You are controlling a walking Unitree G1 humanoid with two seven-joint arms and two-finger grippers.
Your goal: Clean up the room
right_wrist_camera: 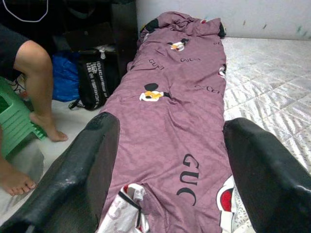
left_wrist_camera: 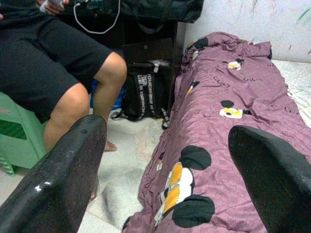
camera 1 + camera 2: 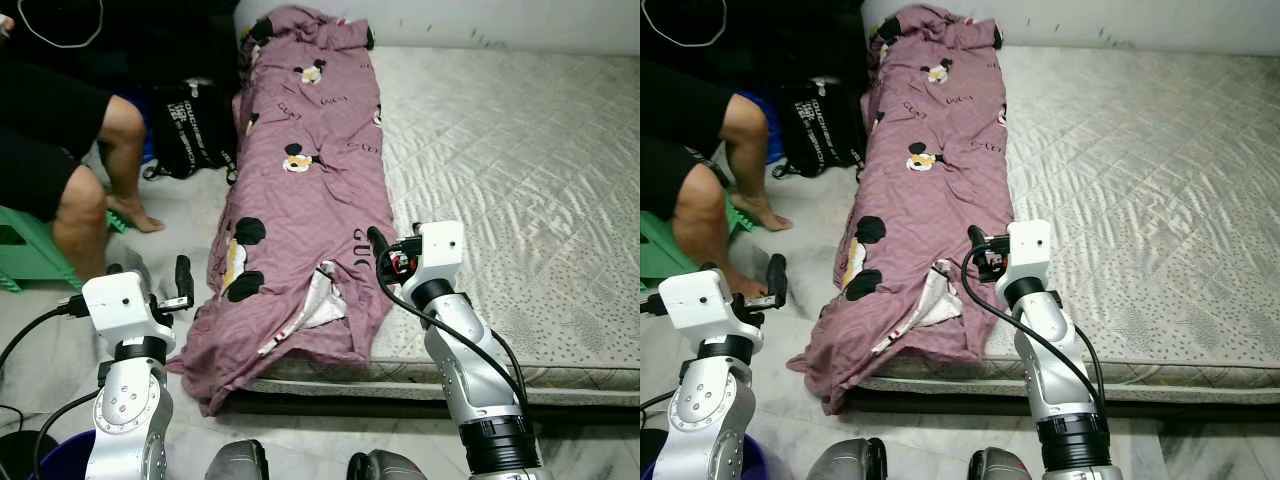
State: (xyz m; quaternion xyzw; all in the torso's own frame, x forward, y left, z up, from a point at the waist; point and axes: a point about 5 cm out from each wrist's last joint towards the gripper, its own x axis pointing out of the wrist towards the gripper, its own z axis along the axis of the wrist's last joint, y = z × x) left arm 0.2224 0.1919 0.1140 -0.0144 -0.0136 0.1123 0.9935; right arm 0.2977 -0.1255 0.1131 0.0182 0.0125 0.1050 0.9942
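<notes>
Nearest the camera, the left gripper (image 3: pixel 183 283) hangs over the tiled floor (image 3: pixel 190 215) just beside the low edge of the bed, its fingers (image 2: pixel 63 179) spread apart and grasping nothing; the right gripper (image 3: pixel 380 250) hovers above the near end of the purple quilt (image 3: pixel 310 180), its fingers (image 1: pixel 77 174) likewise released and holding nothing. The quilt lies lengthwise along the left side of the mattress (image 3: pixel 500 170), bunched at the far end against the white wall (image 3: pixel 450 20); its near corner spills over the mattress edge and down to the floor. At that near end a seam gapes open and a white lining with red and dark print (image 3: pixel 322 300) shows through. The quilt's fabric carries cartoon mouse heads in black, yellow and white, and black lettering scattered among them; the clearest piece reads "GUC" in the right wrist view, and smaller marks farther up look like the same word, though too small to read fully. The mattress itself is pale grey and quilted in diamonds. To the left, a person's bare leg (image 3: pixel 125 165) and foot rest on the floor, the person seated in black shorts on a green plastic stool (image 3: pixel 25 250); farther back a black bag (image 3: pixel 190 125) stands against dark furniture, with white vertical lettering on its front that I cannot read.
</notes>
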